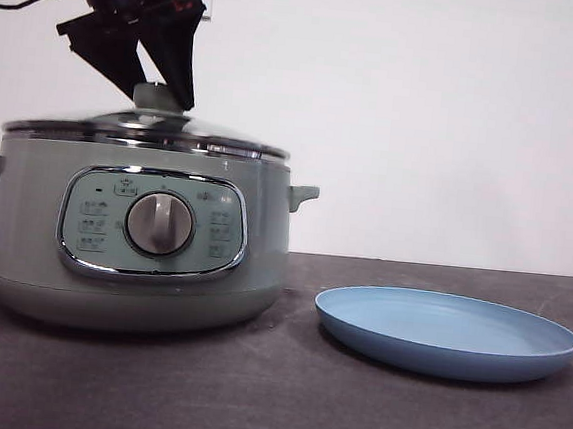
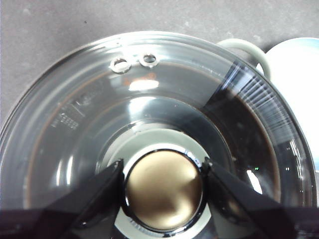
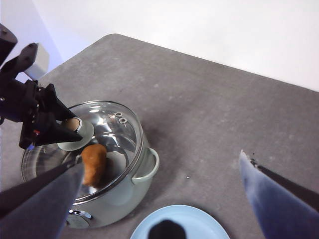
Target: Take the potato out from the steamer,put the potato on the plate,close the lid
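Materials & finish only. Lid (image 1: 149,127): clear glossy glass w/ a bright steel rim, throwing white glare; two small metal-ringed vent holes sit beyond the left gripper (image 2: 163,175). Between that gripper's matt black plastic-looking jaws, the lid's knob shows a smooth, shiny brownish top on a pale green base. Steamer (image 1: 23,242): smooth satin sage-green body, chrome trim round the panel, brushed silver dial. Potato (image 3: 93,163), seen thru the glass: matt orange-brown skin. Plate (image 1: 447,334): matt light blue, smooth. Table (image 1: 280,405): dark grey, faintly mottled, matt. Right gripper (image 3: 159,199): matt dark jaws, blurred.
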Robot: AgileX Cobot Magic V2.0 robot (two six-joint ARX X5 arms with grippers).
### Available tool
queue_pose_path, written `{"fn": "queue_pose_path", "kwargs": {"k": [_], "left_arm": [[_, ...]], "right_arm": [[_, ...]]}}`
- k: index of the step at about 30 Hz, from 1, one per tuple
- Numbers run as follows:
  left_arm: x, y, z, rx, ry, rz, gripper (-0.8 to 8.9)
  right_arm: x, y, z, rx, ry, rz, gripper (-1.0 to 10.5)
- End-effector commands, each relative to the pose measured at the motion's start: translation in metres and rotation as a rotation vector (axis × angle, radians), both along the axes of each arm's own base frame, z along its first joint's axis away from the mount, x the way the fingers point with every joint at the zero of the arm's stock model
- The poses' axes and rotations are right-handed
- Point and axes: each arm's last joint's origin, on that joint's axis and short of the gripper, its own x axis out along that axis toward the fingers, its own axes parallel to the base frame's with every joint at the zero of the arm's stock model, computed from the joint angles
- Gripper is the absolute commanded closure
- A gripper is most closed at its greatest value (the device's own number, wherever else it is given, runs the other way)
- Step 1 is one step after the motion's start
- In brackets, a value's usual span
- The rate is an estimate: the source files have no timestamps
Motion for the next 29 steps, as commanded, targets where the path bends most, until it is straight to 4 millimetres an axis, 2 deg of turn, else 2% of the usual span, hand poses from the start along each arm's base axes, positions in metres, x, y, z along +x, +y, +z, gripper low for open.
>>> {"fn": "queue_pose_path", "kwargs": {"k": [1, 10, 16, 23, 29], "left_arm": [[0.0, 0.003, 0.034, -0.017, -0.121, -0.016, 8.22], [-0.016, 0.022, 0.117, 0.054, -0.327, 0.078, 8.22], [-0.038, 0.045, 0.161, 0.14, -0.424, 0.194, 8.22], [-0.07, 0.067, 0.198, 0.252, -0.497, 0.356, 8.22], [-0.091, 0.075, 0.21, 0.299, -0.513, 0.414, 8.22]], "right_arm": [[-0.001, 0.003, 0.001, 0.018, 0.007, 0.009, 2.9], [-0.003, 0.027, 0.003, 0.073, 0.013, 0.13, 2.9], [0.009, 0.059, -0.012, 0.064, 0.083, 0.2, 2.9], [0.036, 0.118, -0.043, -0.034, 0.194, 0.235, 2.9], [0.063, 0.173, -0.056, -0.113, 0.264, 0.282, 2.9]]}}
